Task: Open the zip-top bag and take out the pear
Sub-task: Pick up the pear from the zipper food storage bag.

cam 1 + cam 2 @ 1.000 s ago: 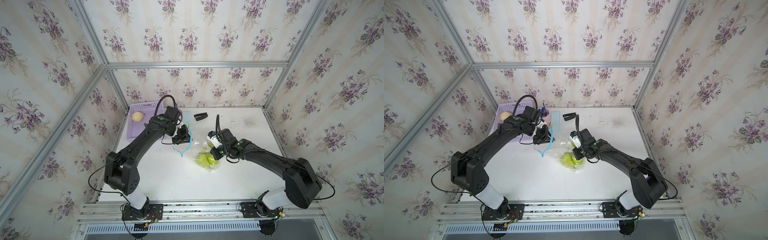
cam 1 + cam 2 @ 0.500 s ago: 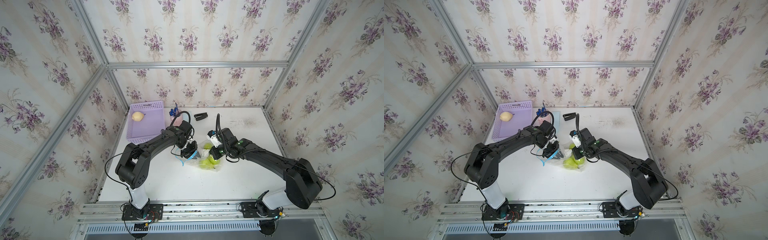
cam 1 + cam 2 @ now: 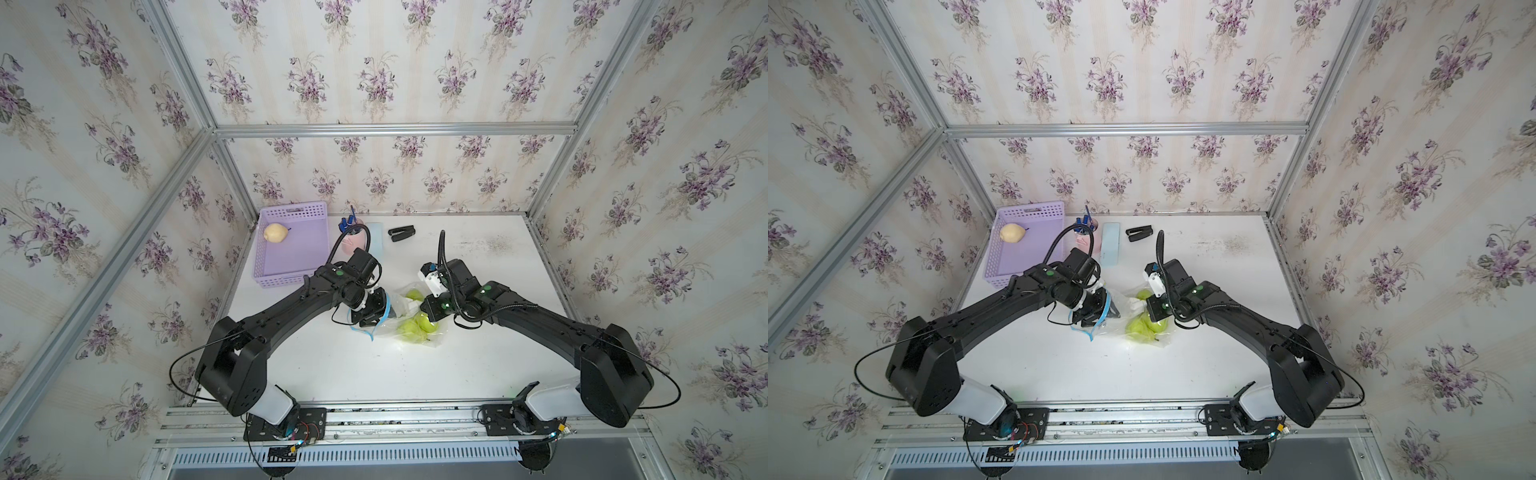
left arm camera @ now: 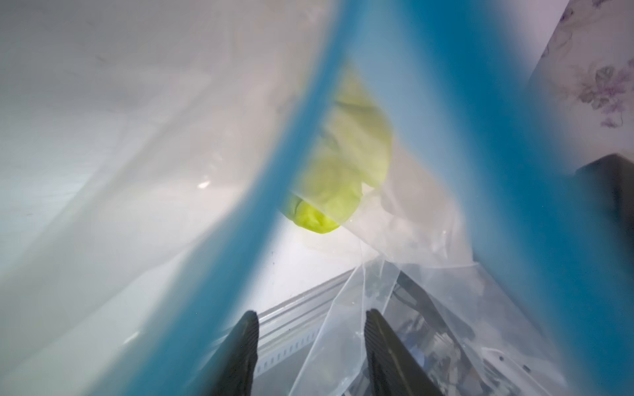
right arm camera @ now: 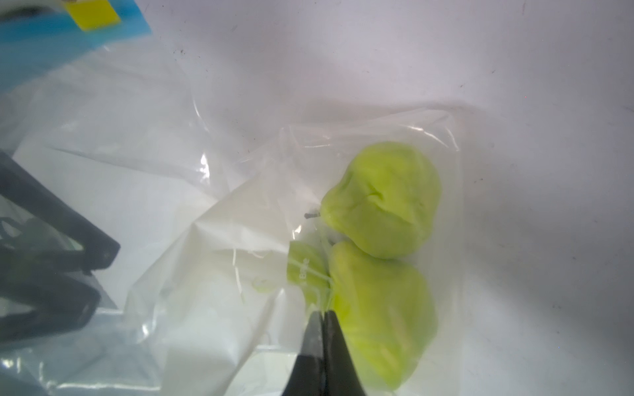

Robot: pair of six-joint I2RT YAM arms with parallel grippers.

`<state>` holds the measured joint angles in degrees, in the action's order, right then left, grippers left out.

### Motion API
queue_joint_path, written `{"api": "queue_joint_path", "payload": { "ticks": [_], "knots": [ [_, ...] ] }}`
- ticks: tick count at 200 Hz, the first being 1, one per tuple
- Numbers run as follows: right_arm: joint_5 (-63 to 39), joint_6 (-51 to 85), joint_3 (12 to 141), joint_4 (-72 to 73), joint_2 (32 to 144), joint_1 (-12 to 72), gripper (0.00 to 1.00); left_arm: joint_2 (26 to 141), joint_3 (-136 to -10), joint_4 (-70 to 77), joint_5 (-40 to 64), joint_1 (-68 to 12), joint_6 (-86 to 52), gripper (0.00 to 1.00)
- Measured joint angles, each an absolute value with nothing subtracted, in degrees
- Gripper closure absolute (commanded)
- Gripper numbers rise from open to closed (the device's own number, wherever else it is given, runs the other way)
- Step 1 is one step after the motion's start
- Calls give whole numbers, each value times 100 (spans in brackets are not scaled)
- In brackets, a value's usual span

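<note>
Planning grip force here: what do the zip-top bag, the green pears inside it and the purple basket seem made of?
The zip-top bag: thin clear plastic film, glossy; it creases and glints. The green pears: matte, dented skin, probably soft foam or rubber imitations. The purple basket: rigid moulded plastic, seemingly; perforated walls.

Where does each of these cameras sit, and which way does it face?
Top views: high above the front, looking down on the white table; the black left arm and right arm show whole.
Left wrist: on the left arm, looking past the open left claw into the clear crinkly plastic zip-top bag.
Right wrist: on the right arm, looking down past the right claw, pinched shut on the bag.
Shared: all show the bright green pears inside.
</note>
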<state>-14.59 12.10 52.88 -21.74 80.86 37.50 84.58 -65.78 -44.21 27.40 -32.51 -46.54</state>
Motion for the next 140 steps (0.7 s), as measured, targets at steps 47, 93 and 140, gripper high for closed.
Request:
{"api": "queue_joint_path", "payload": {
  "ticks": [47,93,140],
  "knots": [
    [-1695,1798,4936,-1979,7725,3776,100,7647,-6173,-4329,1253,-3332,-5664,46],
    [-1717,1905,4923,-1957,7730,3776,100,7371,-6034,-4270,1247,-3483,-5774,56],
    [-1734,1953,4810,-1916,7695,3776,100,7330,-5559,-4093,1712,-3555,-5902,77]
  ]
}}
